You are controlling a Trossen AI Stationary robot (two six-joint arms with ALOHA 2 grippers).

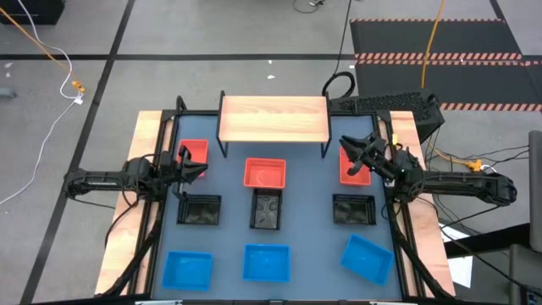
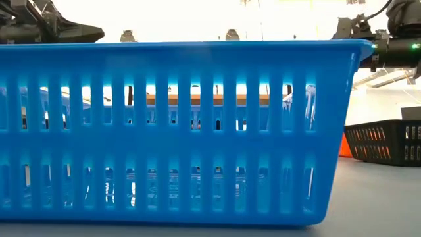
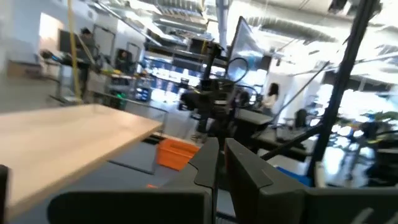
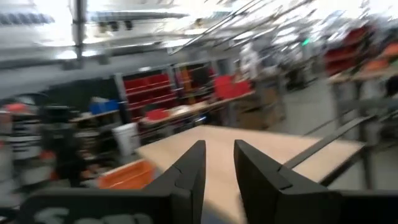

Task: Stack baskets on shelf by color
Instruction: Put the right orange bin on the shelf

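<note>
The light-wood shelf (image 1: 273,119) stands at the table's far middle, its top bare. Three red baskets (image 1: 265,174) sit in a row before it, three black baskets (image 1: 267,210) nearer, three blue baskets (image 1: 266,262) nearest. My left gripper (image 1: 190,166) hovers over the left red basket (image 1: 193,152), pointing level toward the table's right; its fingers (image 3: 205,163) stand together. My right gripper (image 1: 354,152) hovers over the right red basket (image 1: 354,172), pointing toward the table's left. In its wrist view my right gripper (image 4: 219,149) stands open with nothing between the fingers.
In the low view a blue basket (image 2: 177,131) fills most of the picture, with a black basket (image 2: 388,141) to its right. The table's black frame posts (image 1: 179,106) stand beside the shelf. Cables and a dark mat (image 1: 440,51) lie on the floor beyond.
</note>
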